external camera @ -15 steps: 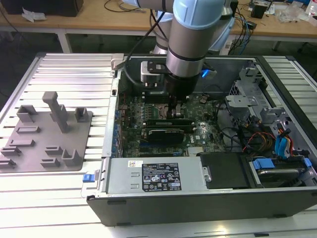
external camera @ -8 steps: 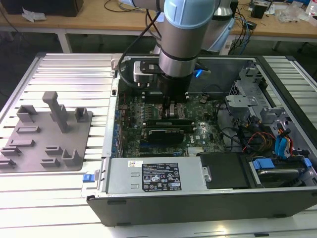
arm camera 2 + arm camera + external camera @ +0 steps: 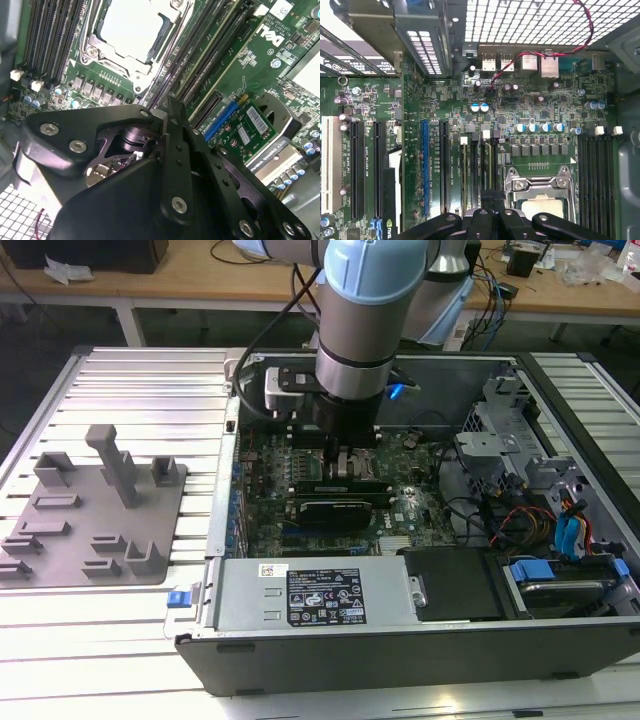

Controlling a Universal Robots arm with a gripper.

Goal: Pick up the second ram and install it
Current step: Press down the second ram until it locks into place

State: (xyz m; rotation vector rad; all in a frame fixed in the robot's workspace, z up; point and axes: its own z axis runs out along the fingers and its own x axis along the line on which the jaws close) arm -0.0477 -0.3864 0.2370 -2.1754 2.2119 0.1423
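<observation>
Gripper is hanging low inside the case, closed narrow edge-on on the ram, whose long axis is lining up with the slots beside the socket.

A ribbed silver aluminium bench stands before a long pale wooden workbench over dark floor.

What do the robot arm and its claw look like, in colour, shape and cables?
The arm is a thick cylinder with a pale blue cap above a silver-grey sleeve and a dark band. Black cables run beside it, and a small blue light glows near the wrist. The claw is matte black, built from flat angular plates joined by round silver screws.
</observation>
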